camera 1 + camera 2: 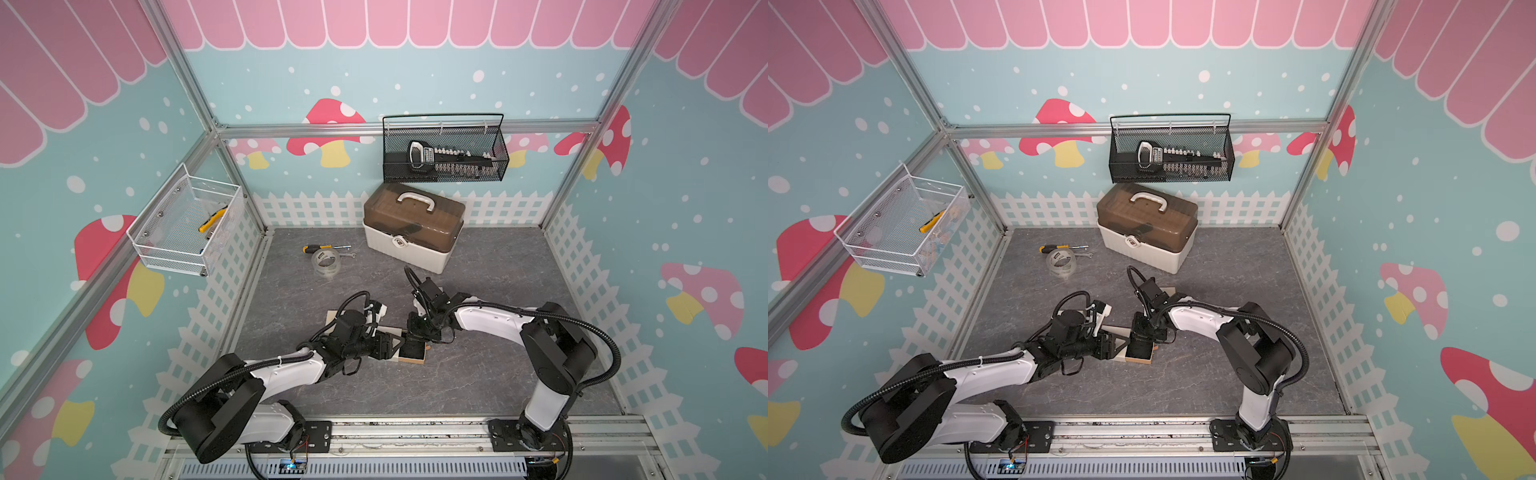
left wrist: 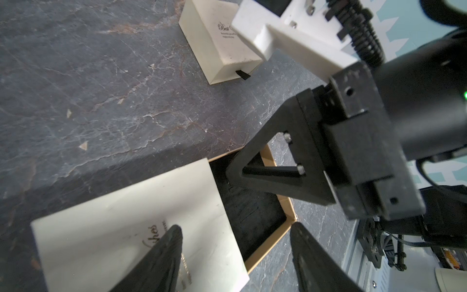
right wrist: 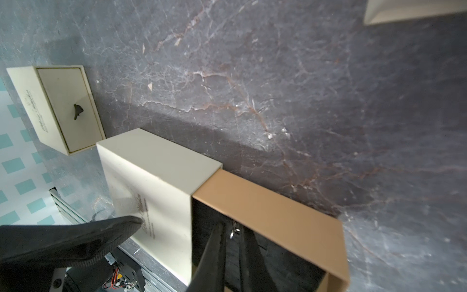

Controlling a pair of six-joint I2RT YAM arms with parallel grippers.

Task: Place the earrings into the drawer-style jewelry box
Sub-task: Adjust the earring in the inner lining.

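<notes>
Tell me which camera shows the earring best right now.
Right wrist view: the earring glints between the fingertips of the right hand, inside the open drawer. In the left wrist view that hand's finger hides it; in both top views the hand covers it.

A brown-lidded white toolbox (image 1: 411, 232) is parked at the back of the grey table (image 1: 498, 332), with a clear tape roll (image 1: 325, 262) touching a screwdriver (image 1: 320, 248) nearby, and a socket set (image 1: 449, 160) is stashed in the black mesh basket (image 1: 395, 170) on the wall.
</notes>
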